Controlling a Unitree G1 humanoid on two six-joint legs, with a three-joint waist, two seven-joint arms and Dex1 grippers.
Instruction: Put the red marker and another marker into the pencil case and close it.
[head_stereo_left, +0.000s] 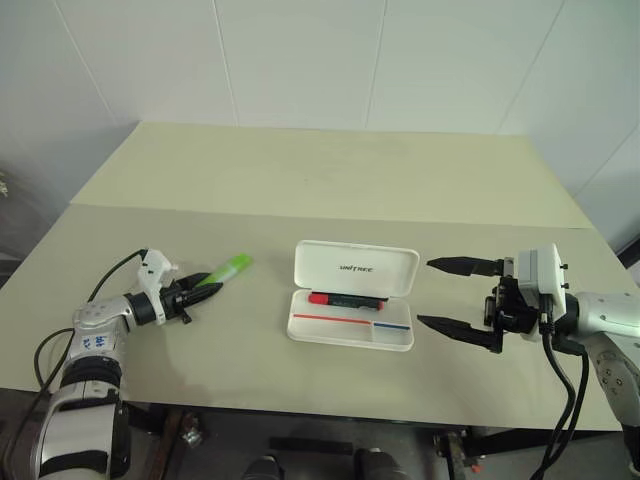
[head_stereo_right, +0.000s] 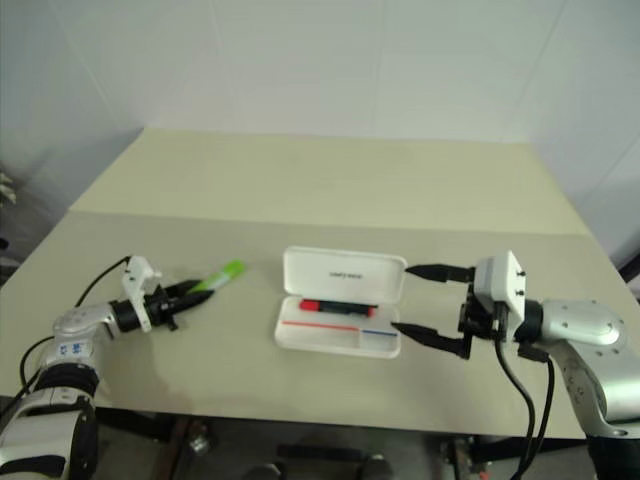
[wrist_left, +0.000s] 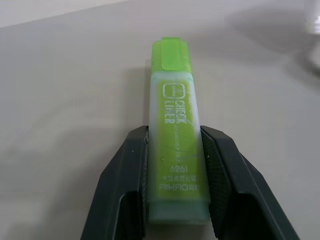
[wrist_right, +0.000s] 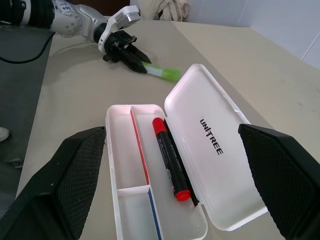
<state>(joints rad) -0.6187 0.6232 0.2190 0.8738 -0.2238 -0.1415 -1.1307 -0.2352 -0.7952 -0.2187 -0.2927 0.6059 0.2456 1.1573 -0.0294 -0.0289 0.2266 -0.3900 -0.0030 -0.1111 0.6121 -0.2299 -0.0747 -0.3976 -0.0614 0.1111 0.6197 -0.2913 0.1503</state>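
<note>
Left tool (head_stereo_left: 205, 291) clamped on green marker (wrist_left: 176, 150); right tool (head_stereo_left: 450, 294) agape beside case (head_stereo_left: 352, 295) (lid up, red marker (wrist_right: 170, 158) inside) on worktop (head_stereo_left: 300, 180).

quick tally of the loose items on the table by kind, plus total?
Markers: 2, the red marker lying in the open case and the green highlighter clamped in the left pincer
Pencil cases: 1, the white pencil case, lid up
Total: 3
</note>
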